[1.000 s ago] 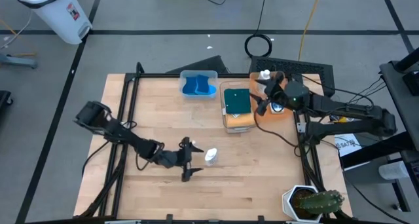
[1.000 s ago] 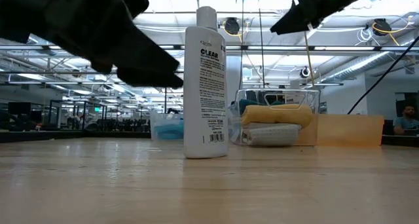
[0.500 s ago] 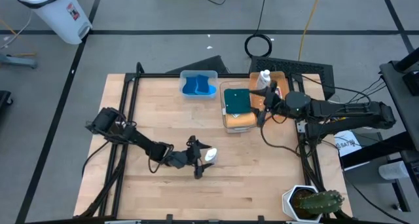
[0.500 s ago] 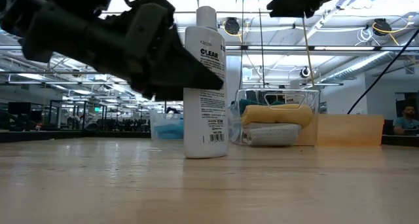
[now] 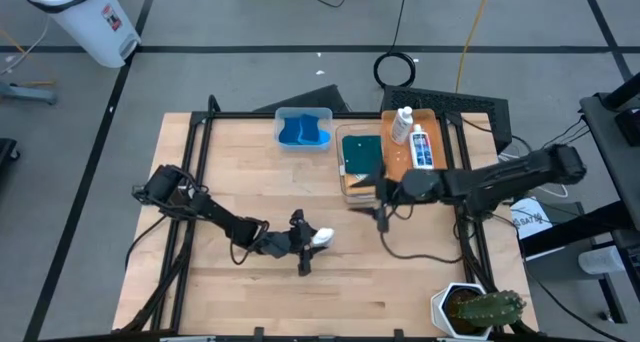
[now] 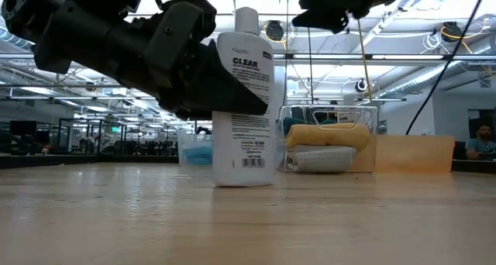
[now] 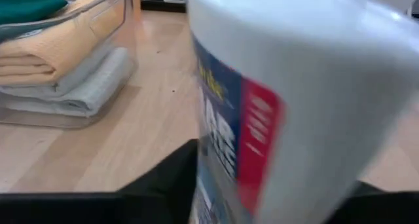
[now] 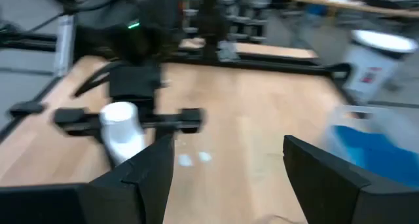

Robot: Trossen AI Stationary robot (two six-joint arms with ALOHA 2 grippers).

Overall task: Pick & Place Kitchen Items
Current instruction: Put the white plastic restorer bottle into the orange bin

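Light wood table (image 5: 400,292). Left gripper (image 5: 307,240), near centre, pinches a white bottle (image 6: 245,102), upright, label reading "CLEAR". At two o'clock, right gripper (image 5: 379,203) hovers with fingers spread beside the folded cloths (image 6: 325,147) in a clear bin (image 5: 347,187). Behind: ceiling lights (image 6: 325,40), open workshop.

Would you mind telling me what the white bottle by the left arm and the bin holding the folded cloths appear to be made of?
White bottle: looks like opaque, smooth plastic with a printed label; its even sheen suggests this.
Bin: apparently clear rigid plastic, since the yellow and grey folded cloths show through its glossy walls.
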